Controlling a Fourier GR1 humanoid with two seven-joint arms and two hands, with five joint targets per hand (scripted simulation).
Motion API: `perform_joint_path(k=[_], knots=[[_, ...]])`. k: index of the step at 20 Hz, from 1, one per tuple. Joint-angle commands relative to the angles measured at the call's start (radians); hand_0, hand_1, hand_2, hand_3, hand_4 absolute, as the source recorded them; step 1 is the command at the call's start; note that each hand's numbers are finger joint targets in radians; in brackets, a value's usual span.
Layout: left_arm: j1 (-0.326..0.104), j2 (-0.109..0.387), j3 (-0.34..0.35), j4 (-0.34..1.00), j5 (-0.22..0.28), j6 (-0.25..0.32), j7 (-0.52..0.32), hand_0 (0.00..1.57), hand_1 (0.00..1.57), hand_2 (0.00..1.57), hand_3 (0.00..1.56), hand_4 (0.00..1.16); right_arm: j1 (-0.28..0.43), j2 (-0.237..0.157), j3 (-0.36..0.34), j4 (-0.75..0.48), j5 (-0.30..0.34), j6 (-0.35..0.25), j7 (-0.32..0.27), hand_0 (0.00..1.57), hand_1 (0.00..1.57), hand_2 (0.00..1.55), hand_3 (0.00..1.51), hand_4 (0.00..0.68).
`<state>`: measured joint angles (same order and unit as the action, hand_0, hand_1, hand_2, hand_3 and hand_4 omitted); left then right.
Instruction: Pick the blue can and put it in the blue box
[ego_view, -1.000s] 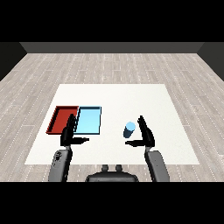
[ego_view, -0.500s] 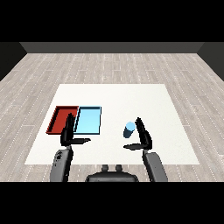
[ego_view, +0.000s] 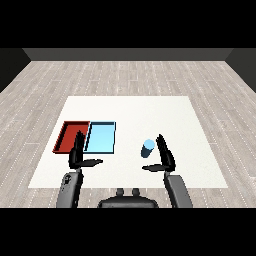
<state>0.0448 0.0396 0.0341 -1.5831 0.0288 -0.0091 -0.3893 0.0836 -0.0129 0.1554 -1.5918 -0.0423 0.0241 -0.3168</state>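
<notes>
Blue can stands upright on the white surface, right of centre and well apart from both trays; nearest the viewer, two grey forearms come in from the lower corners; the right hand sits just beside the can on its right, fingers straight and pointing away from the robot, thumb reaching left below the can, so the hand is released and grasps nothing; whether a finger touches the can cannot be told; the left hand is raised at the near edge of the trays, fingers likewise straight and upward, thumb pointing right, also released and holding nothing; its fingers overlap the near side of the red tray in this view; just beside that tray, on its right and touching it along one side, lies the light blue tray, the can being outside it and to its right; beyond the surface a grey plank floor stretches to a dark wall.
</notes>
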Motion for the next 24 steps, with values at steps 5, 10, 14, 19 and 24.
perform_joint_path(k=[5, 10, 14, 19, 24], knots=[[0.019, -0.019, -0.021, 0.043, -0.016, 0.009, -0.047, 0.00, 0.00, 0.00, 0.00, 0.00, -0.020, -0.013, -0.050, 0.083, -0.028, 0.041, -0.016, 0.00, 0.00, 0.00, 0.00, 0.000], [-0.006, -0.038, -0.059, 0.039, -0.053, 0.086, -0.030, 0.00, 0.00, 0.00, 0.00, 0.00, -0.033, 0.012, 0.003, 0.164, -0.004, -0.051, -0.037, 0.00, 0.00, 0.00, 0.00, 0.000], [-0.036, -0.007, 0.004, 0.088, 0.004, 0.003, -0.044, 0.00, 0.00, 0.00, 0.00, 0.00, -0.113, 0.012, -0.091, 0.206, -0.055, -0.014, 0.036, 0.00, 0.00, 0.00, 0.00, 0.000], [0.033, 0.009, -0.018, -0.044, -0.013, 0.009, 0.006, 0.00, 0.00, 0.00, 0.00, 0.00, -0.122, 0.009, -0.086, 0.261, -0.031, -0.033, -0.004, 0.00, 0.00, 0.00, 0.00, 0.000], [0.028, 0.002, -0.015, -0.019, -0.021, 0.020, 0.008, 0.00, 0.00, 0.00, 0.00, 0.00, -0.190, 0.013, -0.101, 0.389, -0.087, -0.043, -0.024, 0.00, 0.00, 0.00, 0.00, 0.000]])
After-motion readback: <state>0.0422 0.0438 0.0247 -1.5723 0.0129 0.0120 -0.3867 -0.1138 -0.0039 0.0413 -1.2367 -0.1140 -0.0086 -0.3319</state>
